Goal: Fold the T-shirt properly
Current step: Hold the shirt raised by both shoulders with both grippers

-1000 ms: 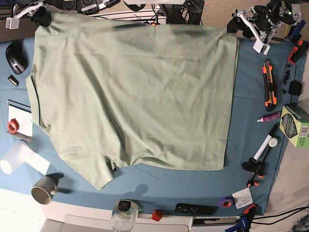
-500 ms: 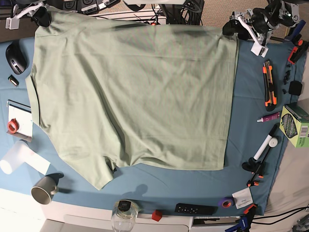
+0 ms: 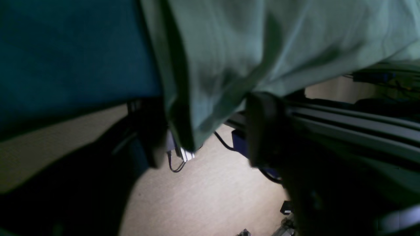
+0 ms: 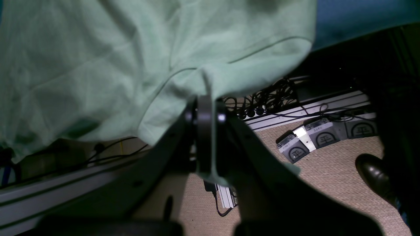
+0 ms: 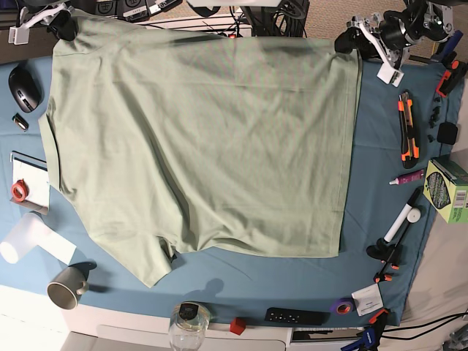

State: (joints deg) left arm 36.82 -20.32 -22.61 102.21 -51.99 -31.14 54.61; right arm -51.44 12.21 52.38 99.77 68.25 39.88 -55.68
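The pale sage-green T-shirt [image 5: 197, 139] lies spread over the teal table cloth [image 5: 374, 161], its far edge hanging off the back of the table. My right gripper [image 5: 62, 25] at the back left is shut on a pinch of the shirt's edge, as the right wrist view shows [image 4: 205, 109]. My left gripper [image 5: 349, 40] is at the shirt's back right corner. In the left wrist view its dark fingers [image 3: 262, 127] stand apart, with the shirt's hanging corner [image 3: 187, 131] between them.
Along the right edge lie a utility knife [image 5: 407, 126], a marker [image 5: 404, 219] and a green box [image 5: 447, 189]. A mouse [image 5: 23, 88], red tape [image 5: 19, 191] and a mug [image 5: 66, 287] are on the left. A glass [image 5: 189, 327] and a remote [image 5: 296, 316] are at the front.
My left gripper has moved left and slightly to the front, up to the shirt's back right corner. The right gripper and the shirt have stayed put.
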